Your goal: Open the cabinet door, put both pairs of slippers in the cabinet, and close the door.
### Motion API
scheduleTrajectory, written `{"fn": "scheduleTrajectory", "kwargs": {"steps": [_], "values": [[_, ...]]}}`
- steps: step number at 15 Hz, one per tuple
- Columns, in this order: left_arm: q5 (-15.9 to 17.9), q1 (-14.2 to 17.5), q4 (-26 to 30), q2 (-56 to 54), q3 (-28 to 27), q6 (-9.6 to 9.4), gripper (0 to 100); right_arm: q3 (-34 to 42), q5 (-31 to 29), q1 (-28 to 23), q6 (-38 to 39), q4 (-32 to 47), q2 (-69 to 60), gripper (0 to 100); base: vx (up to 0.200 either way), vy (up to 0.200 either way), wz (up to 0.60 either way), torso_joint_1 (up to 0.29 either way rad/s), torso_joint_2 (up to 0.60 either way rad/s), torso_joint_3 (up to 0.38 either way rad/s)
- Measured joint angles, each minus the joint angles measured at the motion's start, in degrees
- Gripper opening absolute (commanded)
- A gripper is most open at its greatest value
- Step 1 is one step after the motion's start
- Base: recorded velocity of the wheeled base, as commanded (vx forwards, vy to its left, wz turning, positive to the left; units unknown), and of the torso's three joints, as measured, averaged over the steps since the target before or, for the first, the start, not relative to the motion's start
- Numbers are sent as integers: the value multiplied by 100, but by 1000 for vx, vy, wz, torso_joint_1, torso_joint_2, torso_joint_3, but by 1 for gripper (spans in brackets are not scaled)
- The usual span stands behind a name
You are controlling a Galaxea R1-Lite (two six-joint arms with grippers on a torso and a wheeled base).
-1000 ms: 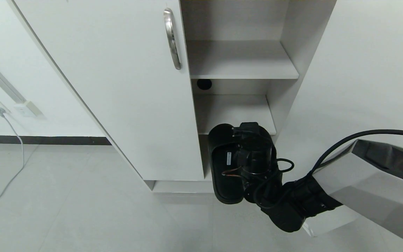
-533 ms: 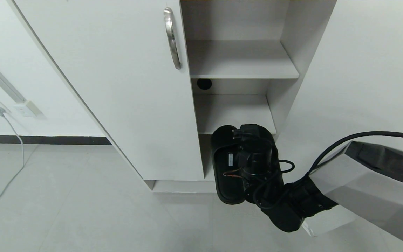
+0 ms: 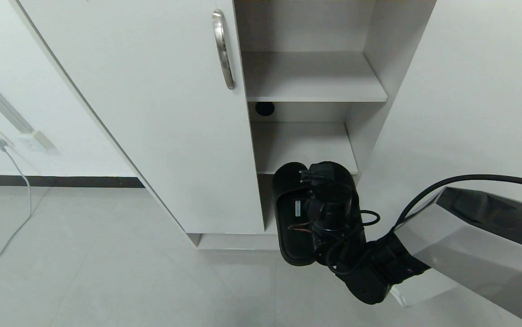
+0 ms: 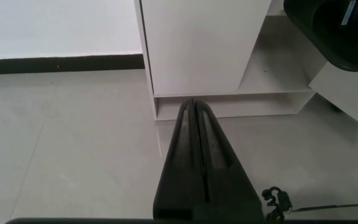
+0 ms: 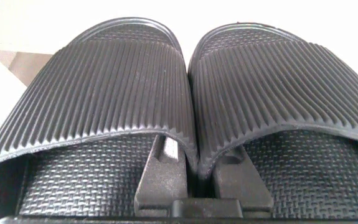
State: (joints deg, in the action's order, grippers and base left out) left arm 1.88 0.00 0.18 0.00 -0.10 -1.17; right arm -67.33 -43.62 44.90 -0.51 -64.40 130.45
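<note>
Black rubber, ribbed and dull, made up the pair of black rubber slide slippers [image 5: 110, 81] that the right gripper [image 5: 197, 177] grasped. Each of its two black fingers [image 5: 164, 171] ran under one strap, and together they pinched the slippers' touching inner walls. We counted two slippers lying side by side. Their broad straps were cut in fine parallel ridges and their footbeds were stippled with small bumps.

In the head view the right gripper [image 3: 322, 179] sat on top of the pair [image 3: 288, 218] and hid most of one slipper. The rounded toes pointed into the tall white cabinet [image 3: 379, 68] at the mouth of the compartment above the lower shelf [image 3: 302, 145], hiding part of that shelf's front edge. We could not tell whether the soles touched the lower shelf.

We counted two flat white shelves, the upper shelf [image 3: 311, 77] being the other. One round dark hole [image 3: 264, 109] showed in the back panel between them. One smooth white door [image 3: 152, 113] stood swung open to the left, carrying one curved, polished metal handle [image 3: 223, 50].

The left gripper [image 4: 194, 109] hung low over the pale grey tiled floor [image 4: 73, 137], in front of the cabinet's base and well apart from the slippers. Its two slim black fingers were clenched flat together on nothing. A black skirting strip [image 3: 52, 181] ran along the foot of the white wall.
</note>
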Motion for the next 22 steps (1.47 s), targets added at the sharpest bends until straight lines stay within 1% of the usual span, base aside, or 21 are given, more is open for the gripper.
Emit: {"fn": "scheduleTrajectory", "kwargs": {"steps": [7,12,16,22], "values": [[0,-2,-2,0,0,-5,0,-17,2,0,2,-2,17,0,200,0,0,0,3,2],[-5,0,0,0,0,-5,0,-67,24,-50,38,-134,117,0,0,0,0,0,0,0],[-2,0,0,0,0,-2,0,-618,38,-236,20,-93,419,0,0,0,0,0,0,0],[-2,0,0,0,0,5,0,-1855,229,-607,18,816,780,0,0,0,0,0,0,0]]}}
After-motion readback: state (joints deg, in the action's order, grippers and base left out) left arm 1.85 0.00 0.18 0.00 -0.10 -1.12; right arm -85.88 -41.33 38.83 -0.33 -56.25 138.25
